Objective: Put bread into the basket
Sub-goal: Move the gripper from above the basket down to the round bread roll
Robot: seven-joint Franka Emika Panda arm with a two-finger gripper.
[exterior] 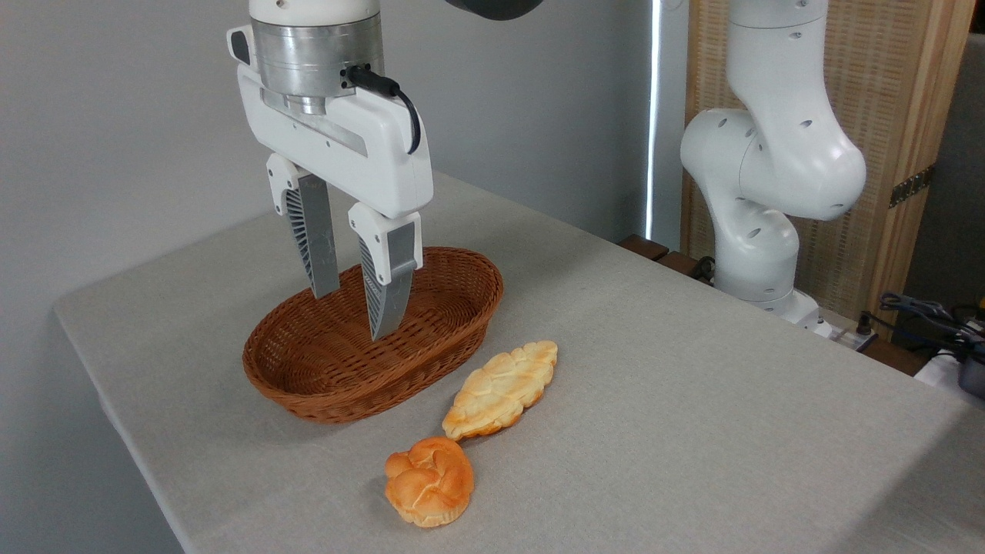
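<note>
- The claw (354,312) hangs above the basket (308,388), fingers apart and holding nothing.
- The bread (429,481) lies near the counter's (692,400) front edge, well apart from the claw, just outside the basket.

No readable text anywhere: no labels, brand marks, numbers or signs.

pale leaf-shaped flat loaf (502,389) on grey table (692,400), wooden screen (900,154) behind
</note>
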